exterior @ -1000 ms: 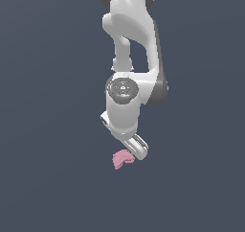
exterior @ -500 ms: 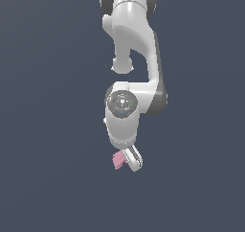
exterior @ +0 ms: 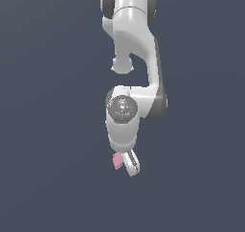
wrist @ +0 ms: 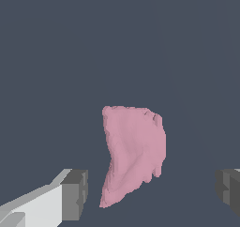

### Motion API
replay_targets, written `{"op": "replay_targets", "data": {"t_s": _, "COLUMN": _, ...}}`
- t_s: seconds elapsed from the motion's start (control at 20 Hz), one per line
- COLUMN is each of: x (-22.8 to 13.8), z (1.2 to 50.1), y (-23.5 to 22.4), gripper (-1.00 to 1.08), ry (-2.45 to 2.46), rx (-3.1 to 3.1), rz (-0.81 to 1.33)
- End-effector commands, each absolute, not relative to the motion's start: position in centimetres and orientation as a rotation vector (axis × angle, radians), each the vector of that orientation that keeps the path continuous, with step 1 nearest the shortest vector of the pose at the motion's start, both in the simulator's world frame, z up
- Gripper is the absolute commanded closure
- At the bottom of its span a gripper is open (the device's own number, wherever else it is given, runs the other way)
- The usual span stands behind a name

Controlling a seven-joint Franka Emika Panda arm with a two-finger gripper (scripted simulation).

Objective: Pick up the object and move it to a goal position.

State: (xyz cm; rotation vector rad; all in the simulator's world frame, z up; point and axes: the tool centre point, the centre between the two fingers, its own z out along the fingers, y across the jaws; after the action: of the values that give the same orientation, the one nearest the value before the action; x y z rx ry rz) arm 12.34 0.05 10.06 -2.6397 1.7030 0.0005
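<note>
The object (wrist: 133, 151) is a small matte pink lumpy piece lying on the dark grey floor. In the wrist view it sits between my two fingertips (wrist: 75, 193), with clear gaps on both sides. My gripper (wrist: 152, 191) is open around it and touches nothing. In the exterior view the white arm reaches down over the object (exterior: 116, 161), which peeks out on the exterior view's left of the gripper (exterior: 128, 165); most of it is hidden by the hand.
A plain dark grey surface (exterior: 48, 178) fills both views. No other objects, containers or edges show.
The arm has lowered and turned, bringing the gripper down over the pink object. The object now stands between the open fingers and has not moved.
</note>
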Motion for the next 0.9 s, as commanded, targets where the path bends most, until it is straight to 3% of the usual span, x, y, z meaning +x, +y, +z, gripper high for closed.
{"op": "replay_targets", "data": {"t_s": 0.0, "x": 12.4, "z": 10.0, "y": 0.0, "gripper": -0.92, "ry": 1.713, "rx": -2.634, "rz": 0.000}}
{"op": "replay_targets", "data": {"t_s": 0.85, "x": 12.3, "z": 4.8, "y": 0.0, "gripper": -0.92, "ry": 1.713, "rx": -2.633, "rz": 0.000}}
